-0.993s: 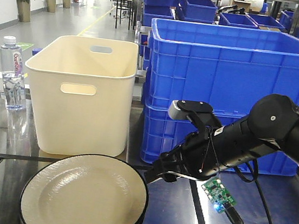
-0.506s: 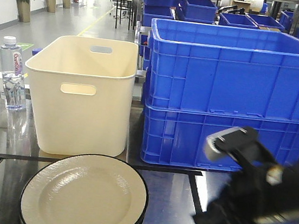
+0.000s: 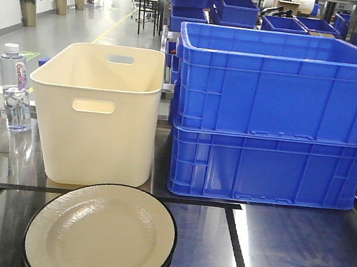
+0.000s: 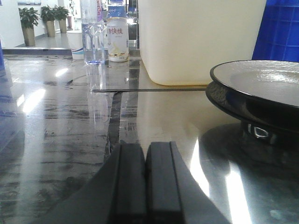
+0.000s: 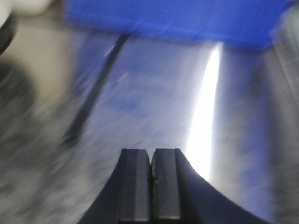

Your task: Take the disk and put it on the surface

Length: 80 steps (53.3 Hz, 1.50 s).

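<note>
Front view: the disk (image 3: 101,233) — a cream plate with a black rim, seemingly stacked on another — sits on the glossy surface (image 3: 294,252) in front of the beige bin (image 3: 96,113) and the blue crates (image 3: 275,113). No arm shows here.

Left wrist view: the left gripper (image 4: 145,179) is pinched closed on nothing, low over the tabletop, with the plate's rim off to its right, raised on a dark foot.

Right wrist view: blurry, but the right gripper (image 5: 150,184) is closed and empty too.

My take — open the fingers before going in, come at the rim from the side, and slip one finger under the overhanging edge.
</note>
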Motion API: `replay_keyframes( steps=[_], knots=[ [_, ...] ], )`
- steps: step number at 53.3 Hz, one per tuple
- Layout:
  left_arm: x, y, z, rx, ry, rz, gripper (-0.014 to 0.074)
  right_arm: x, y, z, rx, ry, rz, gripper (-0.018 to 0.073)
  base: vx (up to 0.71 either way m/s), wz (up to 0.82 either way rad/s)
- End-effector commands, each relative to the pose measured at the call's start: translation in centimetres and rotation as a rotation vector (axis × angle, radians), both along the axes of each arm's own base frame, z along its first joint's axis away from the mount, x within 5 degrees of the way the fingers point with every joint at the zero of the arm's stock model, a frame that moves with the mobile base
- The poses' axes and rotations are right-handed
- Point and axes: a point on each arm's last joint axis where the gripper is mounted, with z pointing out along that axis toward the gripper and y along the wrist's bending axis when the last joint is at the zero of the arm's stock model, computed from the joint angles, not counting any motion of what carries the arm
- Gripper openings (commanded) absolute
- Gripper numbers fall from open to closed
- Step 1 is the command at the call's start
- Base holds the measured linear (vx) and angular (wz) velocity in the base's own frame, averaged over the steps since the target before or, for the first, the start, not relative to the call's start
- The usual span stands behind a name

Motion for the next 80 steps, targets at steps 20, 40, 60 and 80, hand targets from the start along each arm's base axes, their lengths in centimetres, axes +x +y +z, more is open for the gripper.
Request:
replay_keyframes(
  steps=[20, 40, 60, 80],
  knots=[
    [0.0, 0.0, 1.5, -0.005, -0.089, -0.002, -0.0007, -4.2, -1.5, -7.8, 0.138, -0.345, -0.187, -0.0009, 0.0, 0.0],
    [0.0, 0.0, 1.5, -0.005, -0.09, -0.002, -0.0007, -4.2, -1.0, -7.8, 0.148, -0.36, -0.088, -0.0008, 0.0, 0.0],
    [0.0, 0.0, 1.5, -0.005, -0.09, -0.002, -0.0007, -4.2, -1.0, -7.8, 0.149, -0.36, -0.088, -0.0008, 0.0, 0.0],
    [0.0, 0.0, 1.5, -0.005, -0.09, -0.002, -0.0007, -4.2, -1.0, -7.8, 0.149, -0.36, -0.088, -0.0008, 0.0, 0.0]
  ],
)
